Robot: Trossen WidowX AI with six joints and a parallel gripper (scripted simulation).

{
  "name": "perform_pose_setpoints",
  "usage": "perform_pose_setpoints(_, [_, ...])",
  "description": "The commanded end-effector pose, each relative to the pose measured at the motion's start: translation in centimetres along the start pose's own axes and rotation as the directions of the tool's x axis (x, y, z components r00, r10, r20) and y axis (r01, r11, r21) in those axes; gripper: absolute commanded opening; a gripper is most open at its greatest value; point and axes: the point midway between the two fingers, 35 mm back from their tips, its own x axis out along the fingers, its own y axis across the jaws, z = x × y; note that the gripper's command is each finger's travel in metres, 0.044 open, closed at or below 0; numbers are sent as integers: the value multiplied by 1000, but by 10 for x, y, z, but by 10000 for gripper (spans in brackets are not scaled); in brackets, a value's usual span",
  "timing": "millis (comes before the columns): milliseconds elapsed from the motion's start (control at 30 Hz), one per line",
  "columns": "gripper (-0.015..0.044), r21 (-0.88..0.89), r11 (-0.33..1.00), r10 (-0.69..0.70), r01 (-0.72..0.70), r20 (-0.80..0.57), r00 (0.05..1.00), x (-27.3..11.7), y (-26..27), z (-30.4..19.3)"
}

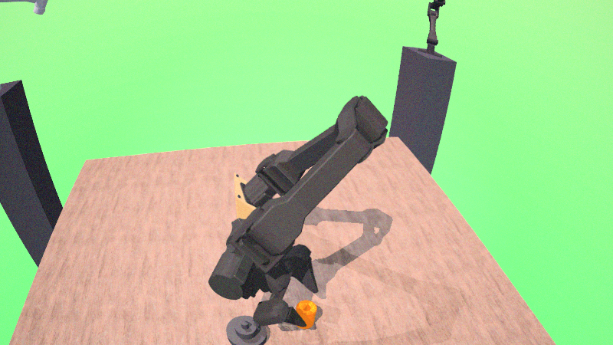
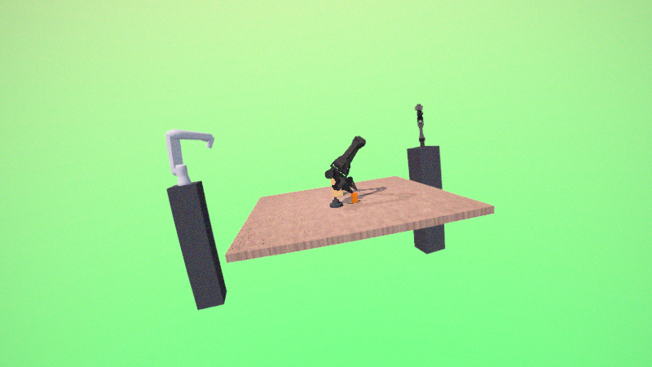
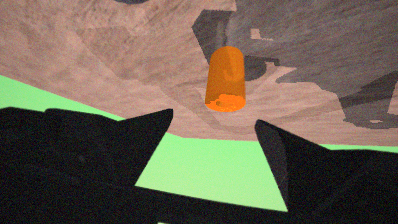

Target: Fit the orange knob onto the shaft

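Note:
The orange knob (image 1: 306,318) (image 2: 354,197) (image 3: 226,80) stands upright on the table, its hole facing up. The round grey pedestal (image 1: 234,335) (image 2: 336,205) stands a little left of it in the top and exterior views; a sliver of the pedestal shows at the top edge of the wrist view (image 3: 132,1). Its short shaft (image 1: 245,325) is bare; its flat side cannot be made out. My gripper (image 1: 311,308) (image 3: 213,117) is wide open and empty. In the wrist view the knob lies beyond the fingertips, not between them. In the top view one finger overlaps the knob's lower left edge.
The wooden table (image 1: 128,223) (image 2: 292,227) carries my arm, with a tan plate (image 1: 242,210) at its base. Beyond the table's edges stand two dark pillars, one left (image 2: 196,246) with a pale arm (image 2: 174,150), one right (image 1: 422,98) (image 2: 424,166) with a dark arm (image 1: 432,27).

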Motion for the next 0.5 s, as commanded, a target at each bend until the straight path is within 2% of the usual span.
perform_pose_setpoints(0, [440,-5,1000,10,-11,-49,999,-16,-10,-42])
perform_pose_setpoints(300, [440,-5,1000,4,-5,-33,999,-16,-11,-42])
perform_pose_setpoints(333, [440,-3,1000,-12,12,15,1000,-15,-11,-42])
perform_pose_setpoints(400, [440,8,998,-55,54,196,979,-14,-13,-41])
perform_pose_setpoints(467, [440,19,998,-66,63,392,918,-17,-13,-42])
